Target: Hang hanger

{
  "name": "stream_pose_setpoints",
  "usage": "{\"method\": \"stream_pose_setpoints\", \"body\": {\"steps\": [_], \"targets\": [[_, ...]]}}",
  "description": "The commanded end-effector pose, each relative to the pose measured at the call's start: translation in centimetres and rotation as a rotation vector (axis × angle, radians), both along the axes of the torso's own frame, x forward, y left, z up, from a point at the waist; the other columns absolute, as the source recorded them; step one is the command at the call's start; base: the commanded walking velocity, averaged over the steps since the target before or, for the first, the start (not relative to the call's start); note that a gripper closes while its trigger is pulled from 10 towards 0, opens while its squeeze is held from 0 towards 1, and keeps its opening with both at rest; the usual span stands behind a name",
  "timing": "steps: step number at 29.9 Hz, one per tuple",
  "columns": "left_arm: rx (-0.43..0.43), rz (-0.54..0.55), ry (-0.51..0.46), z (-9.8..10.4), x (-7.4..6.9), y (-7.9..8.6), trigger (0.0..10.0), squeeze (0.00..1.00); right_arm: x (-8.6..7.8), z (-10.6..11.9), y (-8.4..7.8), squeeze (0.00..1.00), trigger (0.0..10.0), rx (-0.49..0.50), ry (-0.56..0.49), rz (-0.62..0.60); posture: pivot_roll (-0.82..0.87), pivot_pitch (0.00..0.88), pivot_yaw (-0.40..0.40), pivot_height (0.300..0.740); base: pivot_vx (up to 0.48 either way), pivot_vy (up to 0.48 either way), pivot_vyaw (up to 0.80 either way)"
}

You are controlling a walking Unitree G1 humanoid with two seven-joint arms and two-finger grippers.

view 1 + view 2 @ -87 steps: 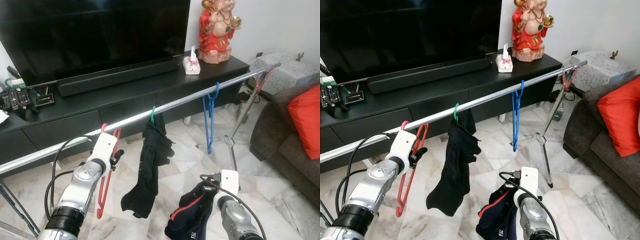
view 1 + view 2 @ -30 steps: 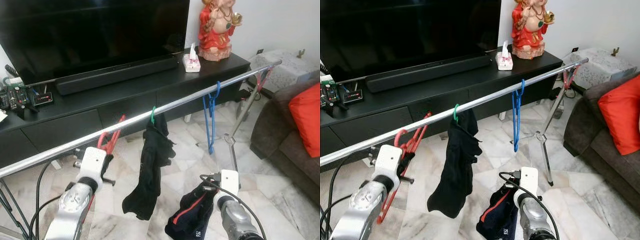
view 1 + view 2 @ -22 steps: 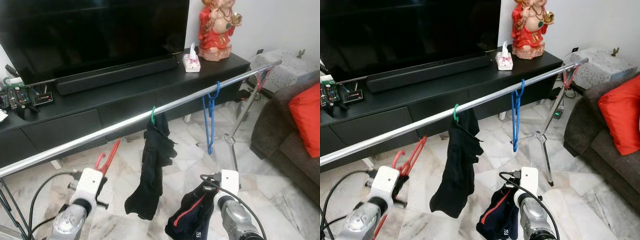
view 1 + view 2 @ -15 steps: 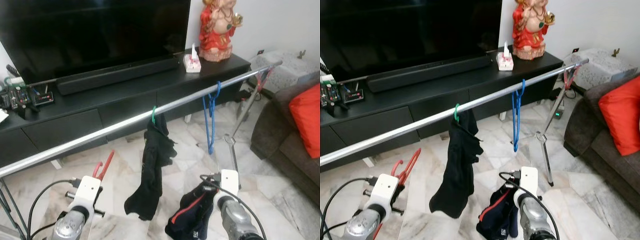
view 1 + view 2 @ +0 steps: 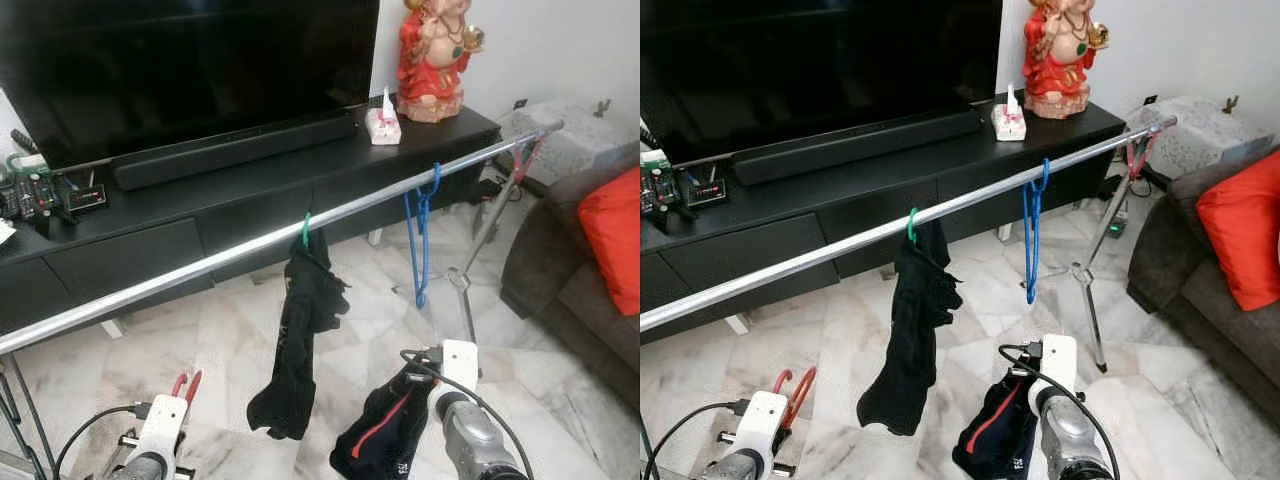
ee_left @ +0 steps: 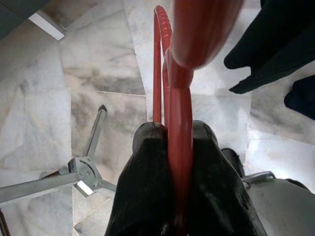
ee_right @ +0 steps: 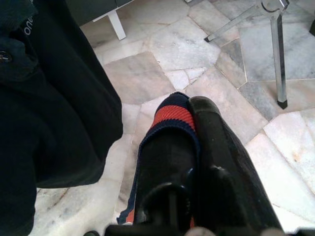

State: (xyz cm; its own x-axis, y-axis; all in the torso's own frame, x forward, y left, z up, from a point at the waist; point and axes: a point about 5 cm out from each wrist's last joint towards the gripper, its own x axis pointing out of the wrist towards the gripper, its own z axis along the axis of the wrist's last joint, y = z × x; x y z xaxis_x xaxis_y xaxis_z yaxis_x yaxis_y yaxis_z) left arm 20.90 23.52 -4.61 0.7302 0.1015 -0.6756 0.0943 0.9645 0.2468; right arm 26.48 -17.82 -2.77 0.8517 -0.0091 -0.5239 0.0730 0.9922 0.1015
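Observation:
A red hanger (image 5: 186,384) is pinched in my left gripper (image 6: 178,132), which is shut on it low at the bottom left, well below the silver rail (image 5: 200,265). In the left wrist view the hanger's hook (image 6: 158,59) points out over the marble floor. My right gripper (image 7: 188,112) is shut on a dark navy garment with a red stripe (image 5: 383,436), held low in front of me. On the rail hang a black garment on a green hanger (image 5: 303,335), and a blue hanger (image 5: 420,235).
Behind the rail stands a black TV cabinet (image 5: 250,195) with a TV, a soundbar (image 5: 235,150), a tissue box (image 5: 384,118) and a red statue (image 5: 433,55). The rack's tripod leg (image 5: 465,295) is at the right. A sofa with a red cushion (image 5: 610,235) is on the far right.
My left arm has dropped from the rail, taking the red hanger down and back with it. The right gripper and its garment have stayed put.

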Motion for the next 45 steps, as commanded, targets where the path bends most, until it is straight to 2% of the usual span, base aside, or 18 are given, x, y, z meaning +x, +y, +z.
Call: {"method": "stream_pose_setpoints", "body": {"steps": [1, 3, 6, 14, 35, 45], "targets": [[-0.009, 0.017, -0.017, 0.1, 0.2, 0.1, 10.0, 0.00, 0.3, 0.3, -0.1, 0.00, 10.0, -0.006, -0.016, 0.002, 0.02, 0.000, -0.012, 0.740, 0.000, 0.000, 0.00], [-0.009, 0.017, -0.018, 0.0, 0.3, 0.1, 10.0, 0.00, 0.3, 0.3, -0.1, 0.00, 10.0, -0.006, -0.016, 0.002, 0.02, 0.000, -0.012, 0.740, 0.000, 0.000, 0.00], [-0.014, 0.061, 0.099, -2.0, -2.0, -0.1, 10.0, 0.00, 0.3, 0.3, 0.2, 0.00, 10.0, -0.007, -0.031, 0.010, 0.01, 0.000, 0.004, 0.740, 0.000, 0.000, 0.00], [-0.032, 0.081, 0.140, -2.9, -3.2, -0.4, 10.0, 0.00, 0.3, 0.4, 0.2, 0.00, 10.0, -0.010, -0.043, 0.007, 0.01, 0.000, 0.009, 0.740, 0.000, 0.000, 0.00], [-0.055, 0.092, 0.185, -3.7, -4.4, -0.9, 10.0, 0.00, 0.7, 0.8, 0.3, 0.00, 10.0, -0.028, -0.065, 0.027, 0.01, 0.000, 0.003, 0.740, -0.213, 0.000, 0.00], [-0.055, 0.103, 0.207, -3.9, -5.0, -0.5, 10.0, 0.00, 0.7, 0.8, 0.4, 0.00, 10.0, -0.016, -0.065, 0.018, 0.02, 0.000, 0.003, 0.740, -0.262, 0.000, 0.38]]}}
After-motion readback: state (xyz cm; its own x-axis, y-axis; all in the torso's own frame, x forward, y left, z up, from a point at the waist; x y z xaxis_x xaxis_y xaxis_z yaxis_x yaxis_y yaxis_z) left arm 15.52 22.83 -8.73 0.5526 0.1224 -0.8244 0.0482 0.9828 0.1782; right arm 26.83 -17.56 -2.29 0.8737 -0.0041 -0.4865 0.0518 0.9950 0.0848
